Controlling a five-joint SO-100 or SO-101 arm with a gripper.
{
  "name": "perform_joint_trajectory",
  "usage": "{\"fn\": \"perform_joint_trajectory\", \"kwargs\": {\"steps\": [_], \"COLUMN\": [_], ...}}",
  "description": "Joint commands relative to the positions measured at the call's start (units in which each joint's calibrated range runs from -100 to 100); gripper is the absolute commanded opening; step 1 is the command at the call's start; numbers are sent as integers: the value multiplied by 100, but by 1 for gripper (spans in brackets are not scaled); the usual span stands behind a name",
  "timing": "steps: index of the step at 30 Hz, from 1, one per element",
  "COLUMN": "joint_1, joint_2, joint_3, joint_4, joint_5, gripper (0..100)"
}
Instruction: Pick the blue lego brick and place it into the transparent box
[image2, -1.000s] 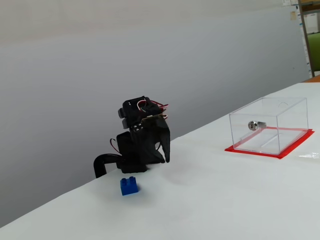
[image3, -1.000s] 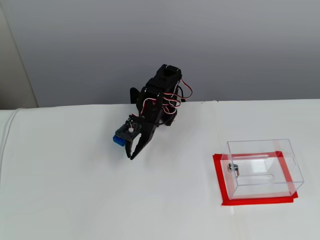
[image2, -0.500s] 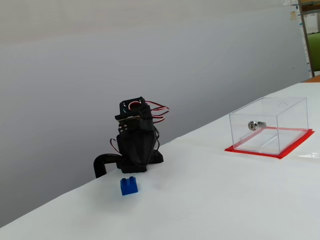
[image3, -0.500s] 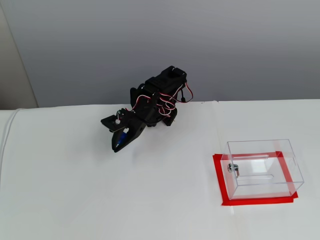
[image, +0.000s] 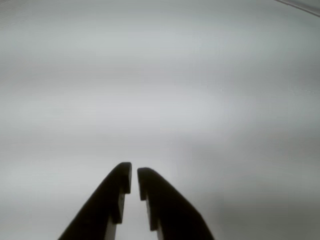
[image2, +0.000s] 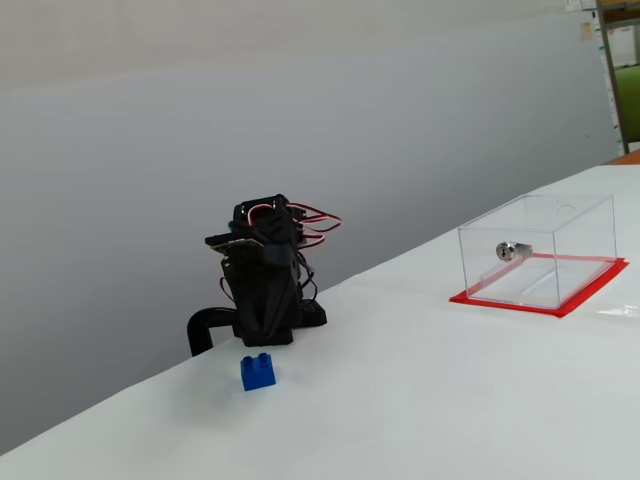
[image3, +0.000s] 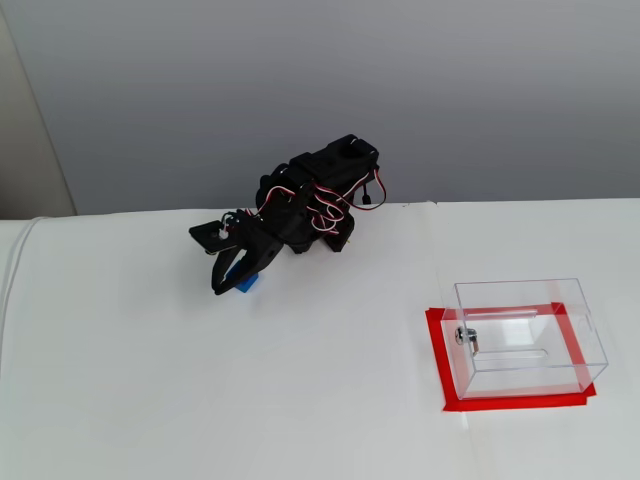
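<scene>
Wrist view shows my hand (image: 134, 175) with its two dark fingers nearly together, only a thin slit between them, nothing held, and bare white worktop (image: 160, 100) ahead. The blue lego brick (image2: 258, 373) sits on the worktop just in front of my folded arm; from a fixed view above it peeks out beneath my fingers (image3: 228, 278). The transparent box (image3: 525, 335) stands well apart on its red base sheet (image3: 440, 370), a silver cylinder (image3: 465, 337) inside. Risk, as I judge it: descending with fingers this narrow would knock the brick aside rather than straddle it. Between brick and box the worktop lies open; its far edge runs close behind my arm.
</scene>
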Motion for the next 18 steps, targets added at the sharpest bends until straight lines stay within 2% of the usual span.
{"fn": "perform_joint_trajectory", "kwargs": {"steps": [1, 18], "joint_1": [42, 198], "joint_2": [-42, -51], "joint_3": [78, 78], "joint_4": [165, 287], "joint_5": [27, 47], "gripper": [1, 1]}}
